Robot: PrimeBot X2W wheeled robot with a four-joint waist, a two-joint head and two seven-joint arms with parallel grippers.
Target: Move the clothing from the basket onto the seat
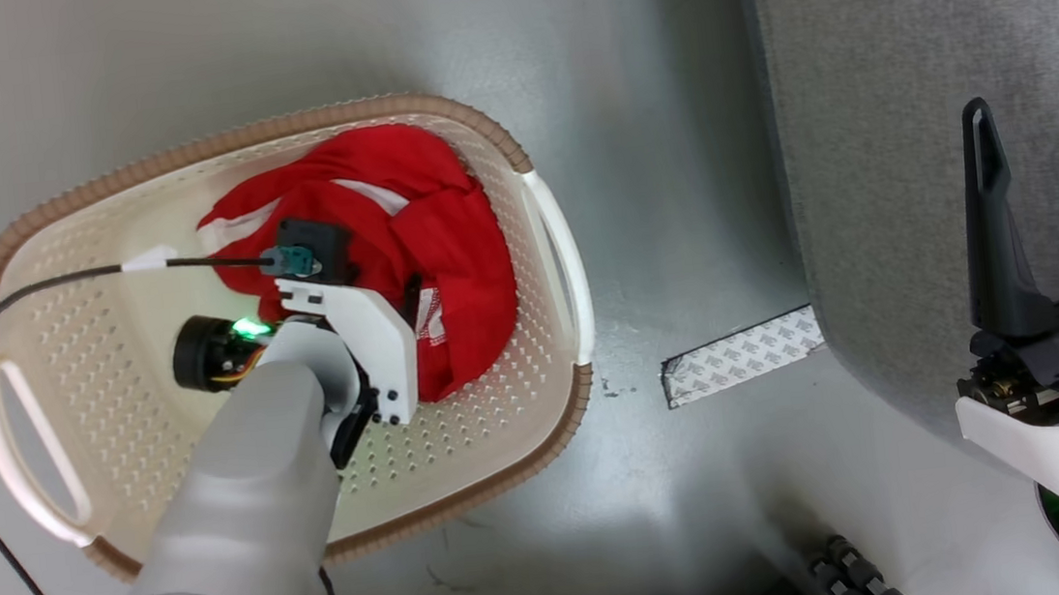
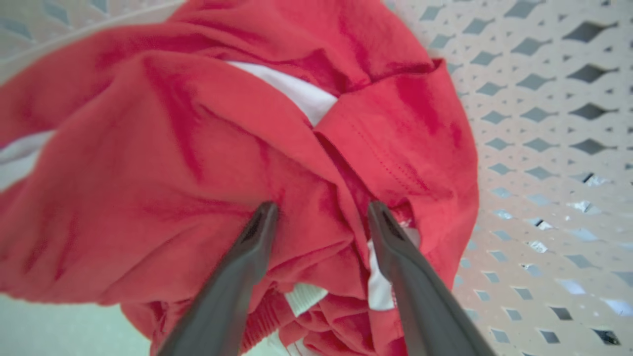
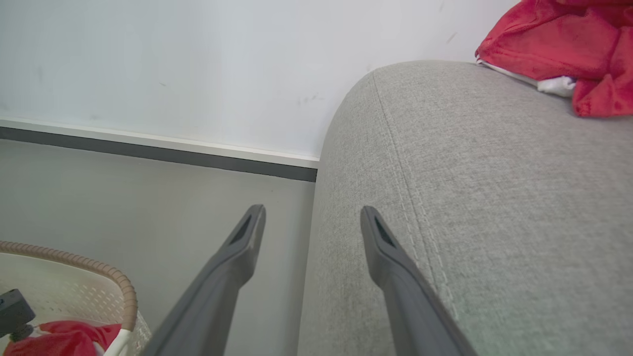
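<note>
While the large light-grey fabric seat bears one red and white garment, the cream-white perforated plastic basket with a brown rim stands on the floor near it, holding crumpled red clothing. The left gripper, fingers spread, presses its tips into that cloth, a fold between them. The right gripper hangs spread and empty over the seat.

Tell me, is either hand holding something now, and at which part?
Nothing is held. The left hand is open, its fingers astride a fold of the red clothing in the basket. The right hand is open at the seat edge.
</note>
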